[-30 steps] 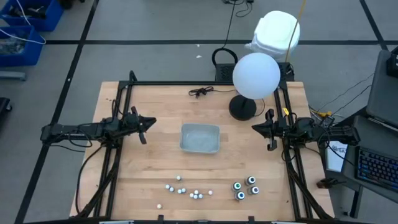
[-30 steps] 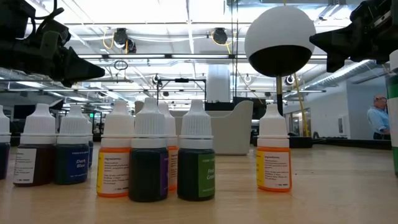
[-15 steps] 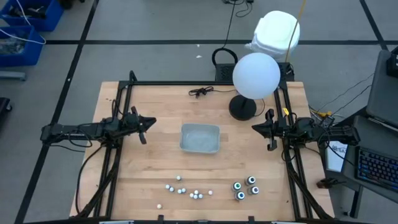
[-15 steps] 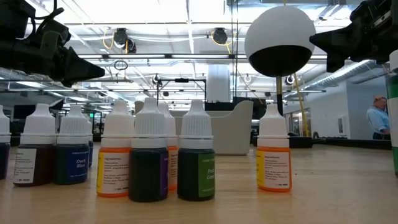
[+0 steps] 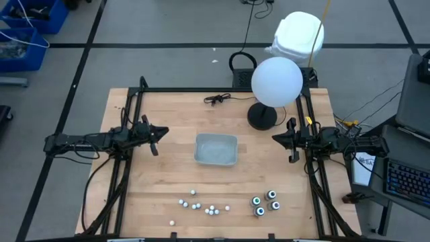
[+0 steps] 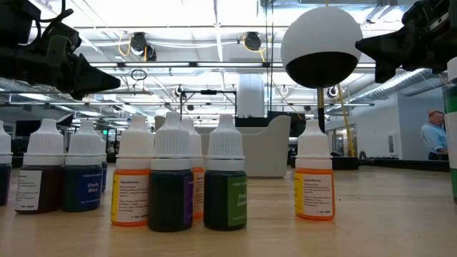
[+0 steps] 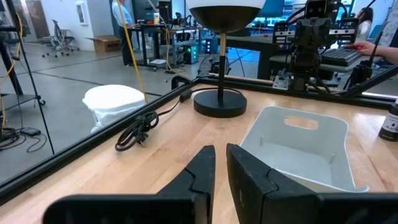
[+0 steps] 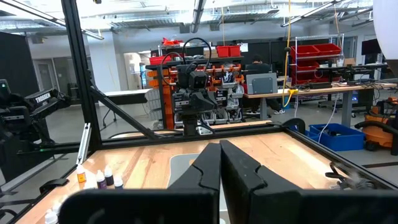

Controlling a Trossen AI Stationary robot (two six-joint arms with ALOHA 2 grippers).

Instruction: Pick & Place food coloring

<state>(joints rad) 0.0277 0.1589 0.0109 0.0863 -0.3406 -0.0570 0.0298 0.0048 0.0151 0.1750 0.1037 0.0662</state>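
Down near the front edge of the table stands the food coloring: a loose scatter of tiny white-capped bottles, with a tight cluster of four dark round-topped bottles to their right. At table height, the small bottles stand upright, some with orange labels, one green, others dark. Behind them, near the table's middle, lies a grey tray; no bottles are visible inside it. A lamp with a white globe rises from a black base toward the back, and a black cable lies near the back edge. Both arms hang well away from the bottles. The left gripper sits at the left side with its fingers almost together, a thin gap between them, holding nothing. The right gripper sits at the right side, fingers pressed closed and empty.
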